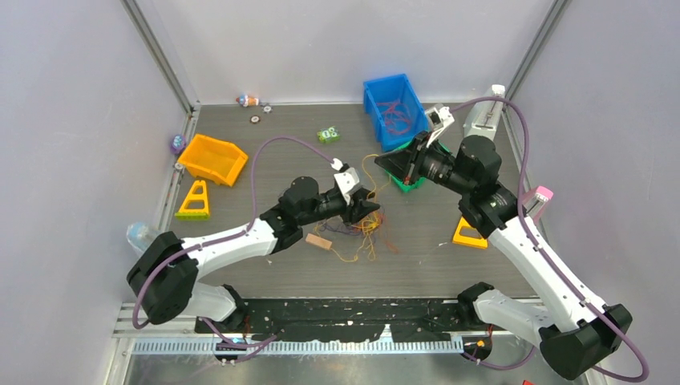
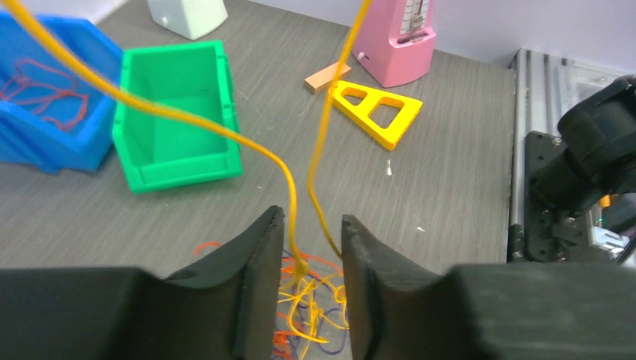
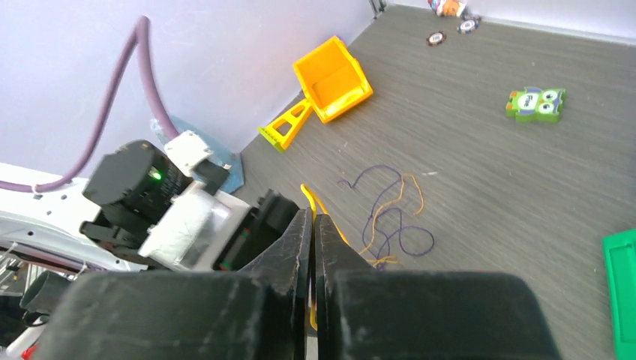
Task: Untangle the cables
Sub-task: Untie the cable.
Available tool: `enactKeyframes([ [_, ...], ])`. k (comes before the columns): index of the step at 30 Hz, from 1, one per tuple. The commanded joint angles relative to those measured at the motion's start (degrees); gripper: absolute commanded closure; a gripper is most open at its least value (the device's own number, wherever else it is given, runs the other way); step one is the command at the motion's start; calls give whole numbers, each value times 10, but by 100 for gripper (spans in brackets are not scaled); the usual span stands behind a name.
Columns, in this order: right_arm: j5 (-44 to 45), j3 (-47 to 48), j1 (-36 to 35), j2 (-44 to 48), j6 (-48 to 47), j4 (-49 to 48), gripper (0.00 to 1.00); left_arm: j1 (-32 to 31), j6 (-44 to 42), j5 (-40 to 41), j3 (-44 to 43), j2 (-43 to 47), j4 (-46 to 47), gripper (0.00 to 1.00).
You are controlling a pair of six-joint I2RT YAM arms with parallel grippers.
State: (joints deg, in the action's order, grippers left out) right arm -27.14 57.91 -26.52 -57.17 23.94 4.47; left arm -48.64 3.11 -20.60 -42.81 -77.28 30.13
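The cables lie as a tangle point(image 1: 365, 228) of orange-yellow, red and purple threads at mid-table. My left gripper point(image 1: 367, 207) hovers well above the tangle. In the left wrist view it point(image 2: 313, 221) is open, with two slack yellow strands point(image 2: 322, 135) rising between its fingers and the tangle point(image 2: 315, 300) beneath. My right gripper point(image 1: 386, 164) is raised near the green bin. In the right wrist view it point(image 3: 312, 214) is shut on a yellow cable point(image 3: 307, 196). A loose purple and orange strand point(image 3: 390, 217) lies on the table below. A red cable point(image 1: 394, 116) lies in the blue bin.
A blue bin point(image 1: 377, 90) and a green bin point(image 2: 180, 127) stand at the back right. An orange bin point(image 1: 212, 158) and a yellow triangle point(image 1: 195, 200) are at the left. An orange triangle point(image 1: 469, 234), a pink metronome point(image 1: 541, 199), a wooden block point(image 1: 318, 241) and a green toy point(image 1: 327, 135) are scattered about.
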Motion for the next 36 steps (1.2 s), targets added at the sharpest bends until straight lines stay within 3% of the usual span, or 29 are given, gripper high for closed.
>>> enactKeyframes([
  [1,2,42,-3,6,10,-40,93,-4,23,21,-22,-9,58,87],
  [2,14,39,-3,7,10,-40,80,-4,24,26,-23,-6,57,99],
  [3,30,35,-3,11,10,-29,67,-4,24,29,-25,-1,53,100],
  [4,68,23,-3,15,10,-21,40,-3,22,34,-30,6,39,100],
  [6,126,-11,-2,27,5,-5,13,-3,19,54,-48,25,-3,100],
  [7,142,-45,-2,37,-1,-4,7,-2,19,67,-62,38,-31,100],
  [11,181,-161,-2,76,-13,-56,3,2,16,77,-117,64,-125,100],
  [19,177,-315,-1,136,-15,-137,3,3,7,112,-133,103,-162,100],
  [26,130,-375,-17,72,0,-226,9,5,-27,168,-173,136,-215,100],
  [36,221,-352,-137,-73,-18,-264,16,26,-101,304,-256,191,-317,100],
])
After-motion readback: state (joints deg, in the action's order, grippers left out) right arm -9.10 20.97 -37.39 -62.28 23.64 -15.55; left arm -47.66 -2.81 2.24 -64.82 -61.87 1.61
